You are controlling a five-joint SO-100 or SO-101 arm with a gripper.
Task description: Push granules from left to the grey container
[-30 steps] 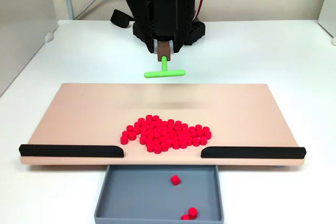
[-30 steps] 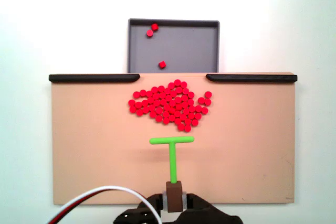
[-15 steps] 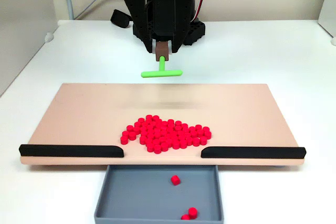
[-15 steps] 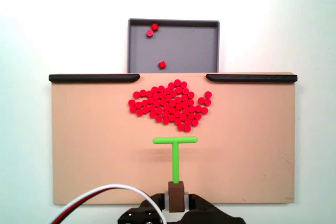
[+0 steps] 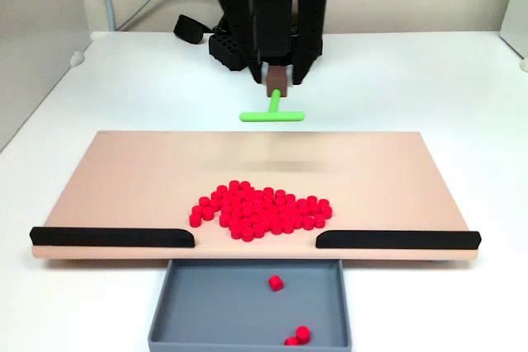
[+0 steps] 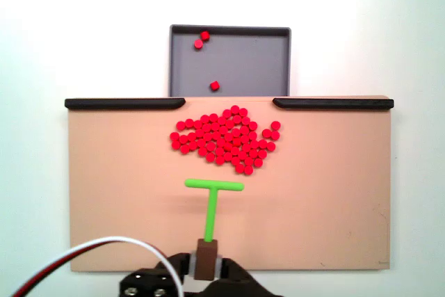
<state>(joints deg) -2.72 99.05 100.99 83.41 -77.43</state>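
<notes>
- A flat beige rectangular board (image 5: 124,179) lies on the white table (image 5: 429,80); in the top-down fixed view the same board (image 6: 334,193) fills the middle and lower part of the frame.
- Two black strips edge one long side of the board, one at the left (image 6: 125,103) and one at the right (image 6: 332,103), with an open gap between them in the middle.
- The small bright red cylindrical granules (image 6: 224,138) sit in one loose cluster on the board just short of that gap; in the front fixed view the cluster (image 5: 260,210) lies centre frame, between the two strips and slightly above them.
- The shallow slate-grey rectangular container (image 6: 250,60) lies directly past the gap, at top centre of the top-down view and at bottom centre of the front view (image 5: 214,311). Three red granules already lie inside it.
- Nothing stands between the cluster and the gap.
- A white cable (image 6: 83,255) curves in at the lower left of the top-down view.
- The black gripper (image 6: 206,267) at the bottom edge has its fingers closed tightly around a brown block (image 6: 205,255) from which the green T-shaped pusher stick (image 6: 211,203) extends.
- The stick's crossbar lies near the cluster's lower edge, apart from it, slightly tilted and left of the cluster's lowest granules.
- In the front view the stick (image 5: 272,111) appears raised above the board's far edge.
</notes>
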